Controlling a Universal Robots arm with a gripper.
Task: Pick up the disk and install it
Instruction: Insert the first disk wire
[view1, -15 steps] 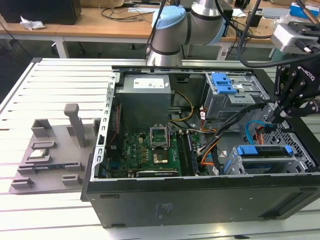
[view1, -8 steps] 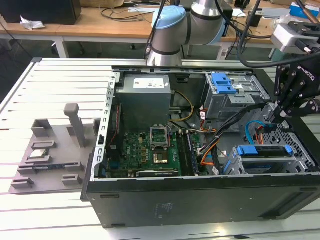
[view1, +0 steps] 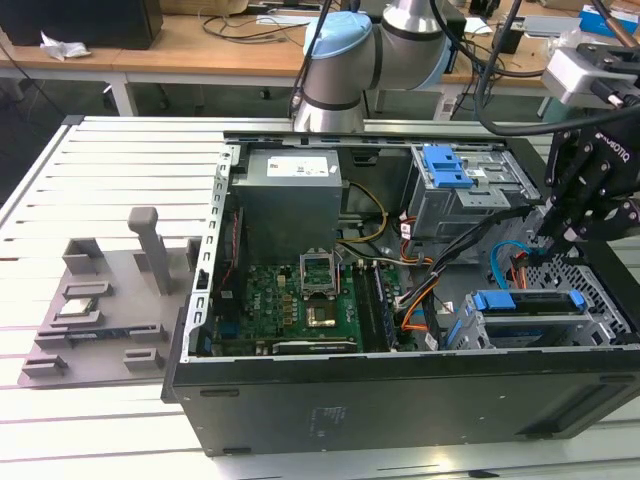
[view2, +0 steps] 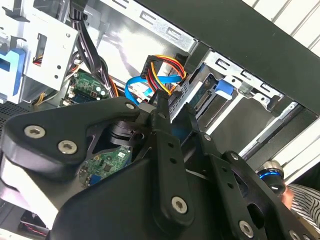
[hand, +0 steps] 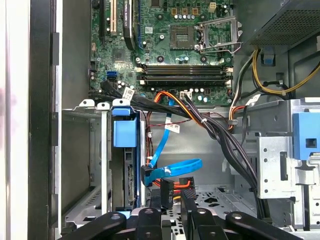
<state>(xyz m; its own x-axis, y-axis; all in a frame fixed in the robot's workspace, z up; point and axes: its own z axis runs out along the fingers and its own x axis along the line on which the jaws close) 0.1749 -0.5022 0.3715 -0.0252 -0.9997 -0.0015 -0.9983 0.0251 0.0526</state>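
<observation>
Arm reaching down, end effector fingers nearly closed

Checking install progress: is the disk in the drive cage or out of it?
In: the disk stands inside a slot of the drive cage, with the tool close beside it. Whether it is fully seated, cannot tell.

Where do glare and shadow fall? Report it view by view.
Exterior view: the table glares white near the camera, and the computer case interior is dimmer. First wrist view: the motherboard is evenly lit, with white washout beside the case wall. Second wrist view: the hand reads dark against bright metal.
</observation>
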